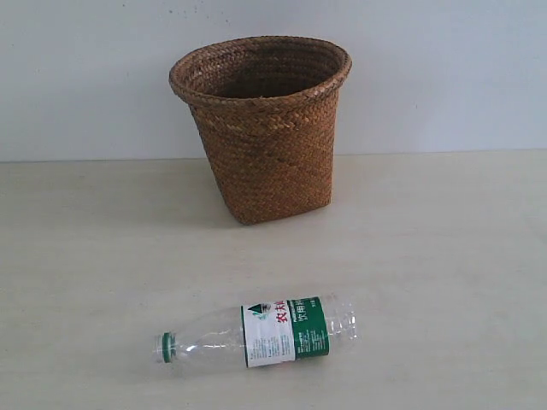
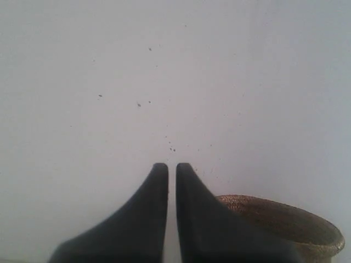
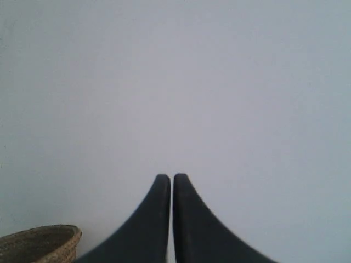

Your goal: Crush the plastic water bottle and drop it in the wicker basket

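Observation:
The plastic water bottle (image 1: pixel 261 334) lies on its side near the table's front, green cap pointing left, green-and-white label with red characters facing up. Behind it, at the table's back middle, the wicker basket (image 1: pixel 262 128) stands upright and looks empty from here. Neither arm shows in the exterior view. My left gripper (image 2: pixel 171 165) is shut with nothing between its black fingers and faces the pale wall, with the basket's rim (image 2: pixel 290 224) showing beside it. My right gripper (image 3: pixel 171 176) is also shut on nothing, and a bit of the basket's rim (image 3: pixel 41 241) shows at the edge.
A light wooden table (image 1: pixel 444 256) carries both objects, and a plain pale wall (image 1: pixel 444 77) rises directly behind the basket. The wall in the left wrist view has a few small dark specks (image 2: pixel 139 104).

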Robot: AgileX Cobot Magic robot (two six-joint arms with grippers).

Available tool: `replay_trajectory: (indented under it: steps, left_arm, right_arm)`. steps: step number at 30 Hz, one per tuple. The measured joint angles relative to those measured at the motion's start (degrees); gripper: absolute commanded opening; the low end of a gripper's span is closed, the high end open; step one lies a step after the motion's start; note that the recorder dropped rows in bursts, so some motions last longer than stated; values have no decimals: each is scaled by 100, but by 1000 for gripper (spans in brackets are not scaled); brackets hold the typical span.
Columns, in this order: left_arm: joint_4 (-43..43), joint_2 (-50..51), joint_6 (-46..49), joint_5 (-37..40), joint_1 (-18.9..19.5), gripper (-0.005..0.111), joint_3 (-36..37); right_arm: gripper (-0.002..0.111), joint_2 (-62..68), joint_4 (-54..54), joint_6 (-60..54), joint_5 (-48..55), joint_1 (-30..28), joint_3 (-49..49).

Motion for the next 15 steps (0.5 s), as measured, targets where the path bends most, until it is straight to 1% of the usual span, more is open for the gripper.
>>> replay_trajectory:
  steps: [5,8,12,15]
  left_arm:
    - [221,1152,-10,221,0,4,-922]
    - [376,1860,-22,377,0,4,-1328]
    - [462,2768,-33,572,0,4,-1904]
    - [550,3382,-33,882,0,4,-2378]
  right_arm:
    - [0,987,-11,10,14,0,-856]
    - [0,1589,-103,10,64,0,-1314]
    - [0,2408,-141,-60,293,0,-1921]
    - [0,3059,-184,-207,512,0,-2294]
